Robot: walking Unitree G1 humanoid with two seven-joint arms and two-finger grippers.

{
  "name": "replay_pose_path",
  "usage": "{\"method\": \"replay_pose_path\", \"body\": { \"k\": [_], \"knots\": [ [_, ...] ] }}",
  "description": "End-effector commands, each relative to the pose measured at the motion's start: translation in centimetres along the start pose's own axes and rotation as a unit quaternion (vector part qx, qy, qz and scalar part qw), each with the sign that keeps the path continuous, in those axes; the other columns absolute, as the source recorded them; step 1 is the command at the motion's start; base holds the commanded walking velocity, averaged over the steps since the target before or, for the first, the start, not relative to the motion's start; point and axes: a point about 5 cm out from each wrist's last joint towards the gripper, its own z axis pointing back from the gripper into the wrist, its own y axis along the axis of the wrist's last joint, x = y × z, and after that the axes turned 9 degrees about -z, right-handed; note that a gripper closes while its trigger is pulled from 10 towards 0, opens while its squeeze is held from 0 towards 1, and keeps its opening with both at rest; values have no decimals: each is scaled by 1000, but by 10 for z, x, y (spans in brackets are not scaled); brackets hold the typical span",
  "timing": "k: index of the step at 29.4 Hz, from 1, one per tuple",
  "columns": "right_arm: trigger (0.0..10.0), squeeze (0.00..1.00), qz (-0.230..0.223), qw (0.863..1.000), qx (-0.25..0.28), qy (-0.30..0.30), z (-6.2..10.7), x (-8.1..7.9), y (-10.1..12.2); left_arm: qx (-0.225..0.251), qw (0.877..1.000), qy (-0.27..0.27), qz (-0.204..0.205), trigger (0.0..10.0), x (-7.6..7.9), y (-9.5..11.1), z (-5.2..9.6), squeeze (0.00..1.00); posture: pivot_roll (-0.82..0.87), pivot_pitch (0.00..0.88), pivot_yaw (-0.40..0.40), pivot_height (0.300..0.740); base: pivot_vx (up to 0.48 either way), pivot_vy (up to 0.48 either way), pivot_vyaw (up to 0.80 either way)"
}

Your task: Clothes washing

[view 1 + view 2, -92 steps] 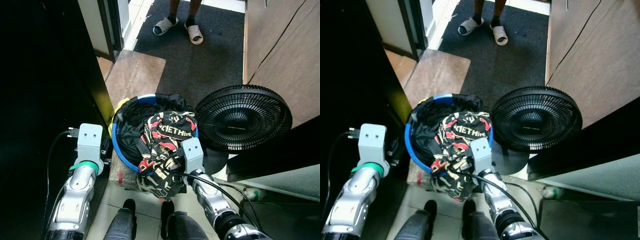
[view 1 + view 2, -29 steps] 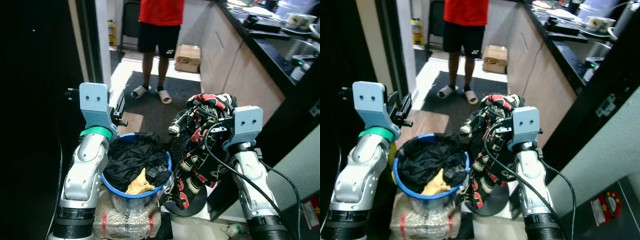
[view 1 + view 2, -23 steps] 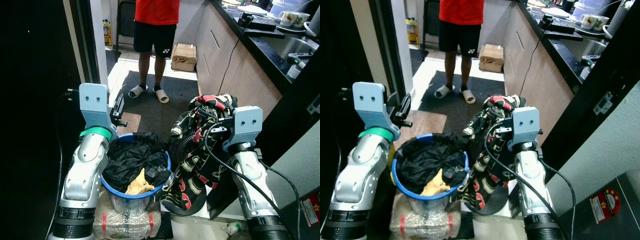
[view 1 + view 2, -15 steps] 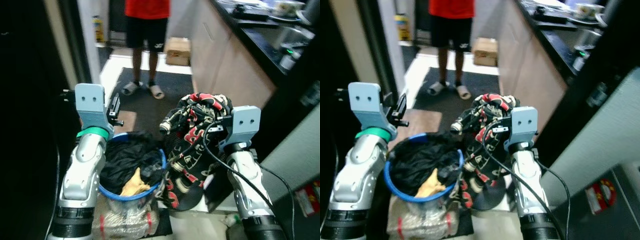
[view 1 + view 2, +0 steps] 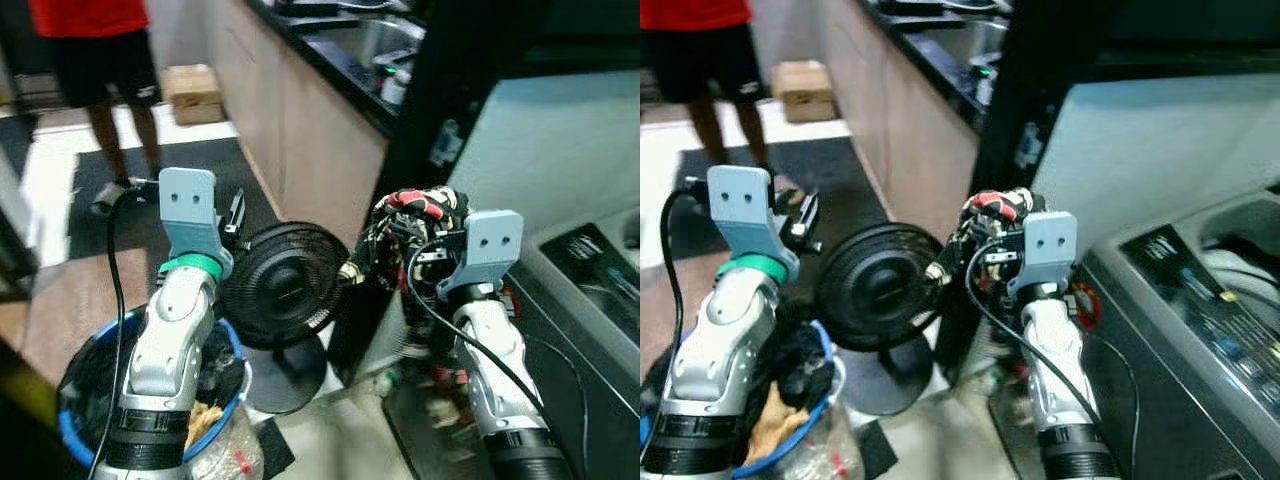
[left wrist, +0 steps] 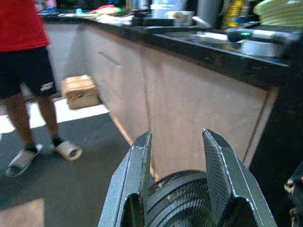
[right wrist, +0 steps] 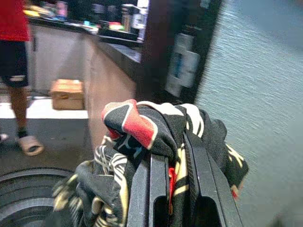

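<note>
A robot stands in a narrow kitchen passage, carrying laundry toward a washing machine (image 5: 1200, 300) whose grey control panel and open top sit at about 4 o'clock in the head view. The right gripper (image 7: 173, 170) has its two black fingers pressed together on a bunched red, black and cream patterned garment (image 5: 405, 235), held up at chest height near the centre of the view. The cloth is draped over and around the fingertips, most of it heaped on top and toward 9 o'clock of the gripper, with a loose tail hanging below it toward the floor. The main risk, judging from this, is that the hanging tail catches on the black floor fan (image 5: 280, 285), which stands just beside the garment at 9 o'clock, or snags on the machine's edge, pulling the bundle out of a pinch that holds only a fold. A slip would drop it on the floor between fan and machine. The left gripper (image 6: 175, 156) is raised at about 10 o'clock, its fingers spread apart and holding nothing, pointing over the fan toward the counter (image 6: 189, 42). A blue laundry basket (image 5: 75, 440) of dark clothes sits at 7 o'clock beside the left arm. A person (image 5: 100, 60) in a red top and sandals stands at 11 o'clock, well apart.
</note>
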Motion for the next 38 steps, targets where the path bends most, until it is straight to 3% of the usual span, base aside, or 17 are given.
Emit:
{"method": "replay_pose_path", "body": {
  "k": [1,31,38],
  "knots": [
    [10000,0,-12,1000,16,-10,-2,1,6,1,1000,-4,-3,10000,0,0,-2,0,88,0,4,740,0,0,-800],
    [10000,0,-31,999,24,-17,-6,1,10,22,1000,-5,-10,10000,-4,10,-11,0,89,0,12,740,0,0,-800],
    [10000,0,-42,994,101,-26,-21,6,51,58,998,8,-28,10000,-17,30,-19,0,95,0,17,740,0,0,-800]
  ]
}}
